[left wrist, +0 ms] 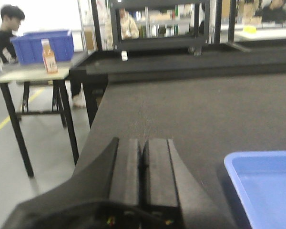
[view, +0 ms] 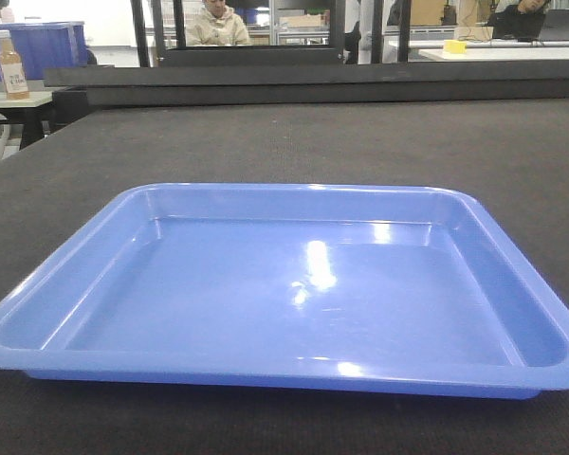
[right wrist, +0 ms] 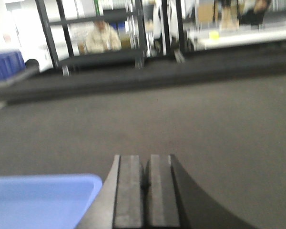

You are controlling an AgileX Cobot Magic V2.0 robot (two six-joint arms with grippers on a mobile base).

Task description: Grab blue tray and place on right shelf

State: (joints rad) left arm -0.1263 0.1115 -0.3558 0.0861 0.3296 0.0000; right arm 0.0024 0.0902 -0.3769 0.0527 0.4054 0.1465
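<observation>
Blue tray (view: 294,294) empty, toward counter (view: 360,142) front edge; looks light, stiff, slippery; pinch flared side rims. Left jaws, right jaws pressed together, flanking it

We get only a corner of the blue tray (left wrist: 264,188) in each wrist view, the rest cut off by the frame edges, and in the front view its rim runs into both side edges. The left gripper (left wrist: 143,143) and right gripper (right wrist: 145,160) are cut off at the bottom edge, and the whole right wrist view is blurred. The bottle (view: 12,68) label is too small to read, and the seated person (view: 218,24) loses his head to the top edge.
</observation>
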